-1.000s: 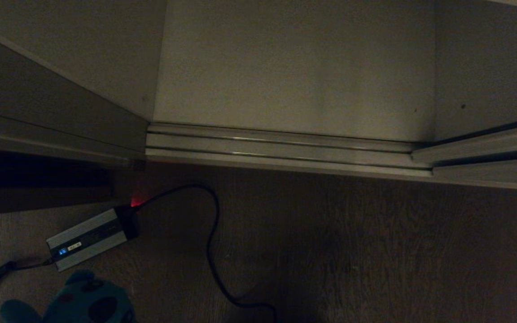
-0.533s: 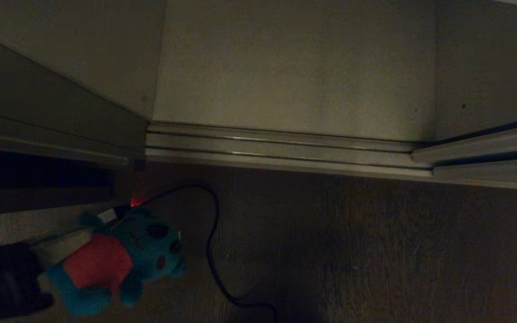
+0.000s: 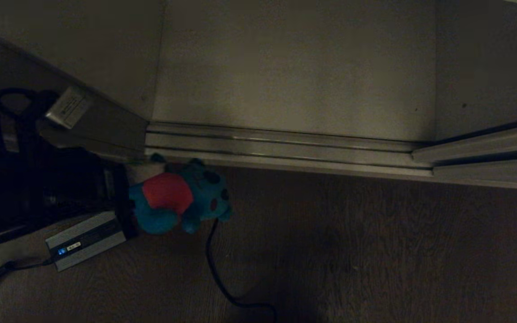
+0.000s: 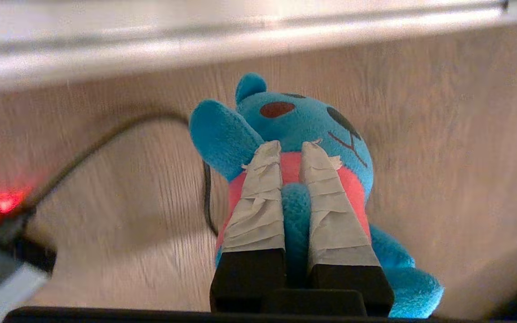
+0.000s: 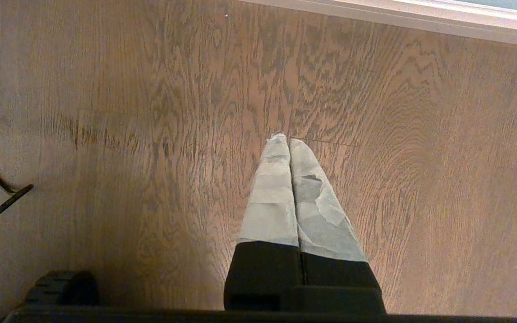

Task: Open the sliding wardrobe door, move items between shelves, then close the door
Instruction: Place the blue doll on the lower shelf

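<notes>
Dim wooden floor [image 3: 375, 251] filled the lower half of the head view, meeting a pale metal sliding track [image 3: 281, 150] that ran across the foot of the wardrobe. Beyond the track lay the wardrobe's pale bottom board [image 3: 294, 67], bare between its side walls. At the right end of the track stood the lower edge of the sliding wardrobe door [image 3: 487, 148], pushed aside so that the middle of the wardrobe stood exposed.

On the left, the black left arm [image 3: 38, 188] reached in above the floor. Its left pincer [image 4: 291, 154] was clamped on the teal-blue plush toy [image 3: 180, 197], the taped fingers [image 4: 258, 197] pressed into the red belly with one blue limb squeezed between them. In the head view the toy hung just in front of the track, near its left end, held clear of the floor with its head toward the right.

Beneath the arm a grey power adapter [image 3: 85, 240] lay on the floor, small blue lights on its face, with a black cable [image 3: 213, 264] looping away from it.

The right pincer [image 5: 284, 143] hung over bare floorboards, its taped fingers pressed together and holding nothing.
</notes>
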Tool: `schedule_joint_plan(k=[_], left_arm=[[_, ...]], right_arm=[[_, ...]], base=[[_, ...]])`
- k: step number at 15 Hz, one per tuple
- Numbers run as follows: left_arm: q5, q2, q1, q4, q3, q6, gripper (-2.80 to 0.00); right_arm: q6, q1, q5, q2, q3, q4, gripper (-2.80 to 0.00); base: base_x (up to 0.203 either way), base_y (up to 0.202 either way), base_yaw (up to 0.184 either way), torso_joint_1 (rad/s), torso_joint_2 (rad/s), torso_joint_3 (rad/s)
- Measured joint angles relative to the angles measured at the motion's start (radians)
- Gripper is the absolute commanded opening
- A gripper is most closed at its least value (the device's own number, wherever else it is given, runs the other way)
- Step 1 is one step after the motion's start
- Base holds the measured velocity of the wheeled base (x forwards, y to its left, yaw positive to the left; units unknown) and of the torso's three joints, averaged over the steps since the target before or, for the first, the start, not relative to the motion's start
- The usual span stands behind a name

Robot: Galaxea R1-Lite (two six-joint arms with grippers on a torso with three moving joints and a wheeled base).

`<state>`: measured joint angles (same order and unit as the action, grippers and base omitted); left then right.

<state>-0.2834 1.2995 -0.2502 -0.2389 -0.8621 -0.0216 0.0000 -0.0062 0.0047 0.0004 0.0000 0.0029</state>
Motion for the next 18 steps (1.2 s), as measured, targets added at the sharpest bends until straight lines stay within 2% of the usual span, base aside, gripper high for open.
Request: schedule_joint_plan(k=[3, 6, 9, 13, 18], left_arm=[[0.053, 0.096, -0.016, -0.015, -0.106, -0.018, -2.8], [0.153, 0.199, -0.028, -0.109, -0.223, -0.079, -2.8], [0.282, 0.307, -0.065, -0.188, -0.369, -0.107, -2.8], [0.39, 0.437, -0.094, -0.286, -0.516, -0.109, -2.8], [0.55, 0.65, -0.11, -0.526, -0.616, -0.091, -2.8]], right_arm=[[0.0, 0.0, 0.0, 0.0, 0.0, 0.0, -2.8], [0.0, 0.0, 0.0, 0.0, 0.0, 0.0, -2.8], [0.0, 0.0, 0.0, 0.0, 0.0, 0.0, -2.8], [0.0, 0.0, 0.0, 0.0, 0.0, 0.0, -2.8], [0.0, 0.0, 0.0, 0.0, 0.0, 0.0, -2.8]], base=[[0.0, 0.0, 0.0, 0.0, 0.0, 0.0], [0.0, 0.0, 0.0, 0.0, 0.0, 0.0], [0.0, 0.0, 0.0, 0.0, 0.0, 0.0], [0.0, 0.0, 0.0, 0.0, 0.0, 0.0], [0.0, 0.0, 0.0, 0.0, 0.0, 0.0]])
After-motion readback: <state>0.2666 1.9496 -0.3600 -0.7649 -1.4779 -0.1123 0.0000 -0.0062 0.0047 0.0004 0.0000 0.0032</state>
